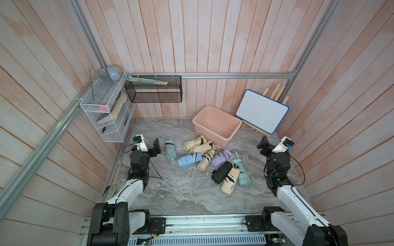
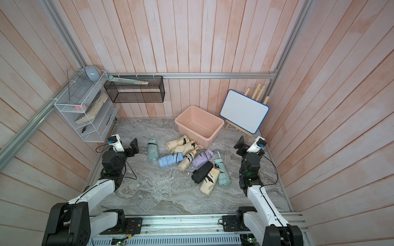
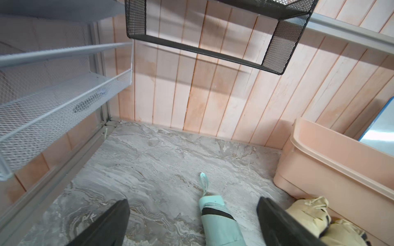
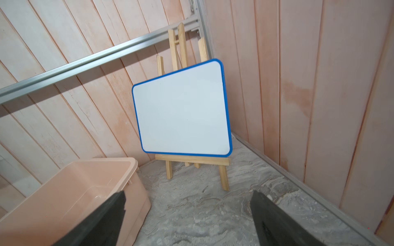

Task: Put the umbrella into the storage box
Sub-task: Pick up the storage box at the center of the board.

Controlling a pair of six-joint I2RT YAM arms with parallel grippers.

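Umbrellas lie on the desk; box empty. Left tool, right tool spread; next, left should pinch the mint umbrella.

Both top views look steeply down from high above the near edge of the worktop towards the back wall. They show nearly the same whole scene, shifted slightly sideways. The left wrist view sits low behind the left tool, close to a mint umbrella. The right wrist view, behind the right tool, faces the whiteboard corner. Both wrist views share the storage box.
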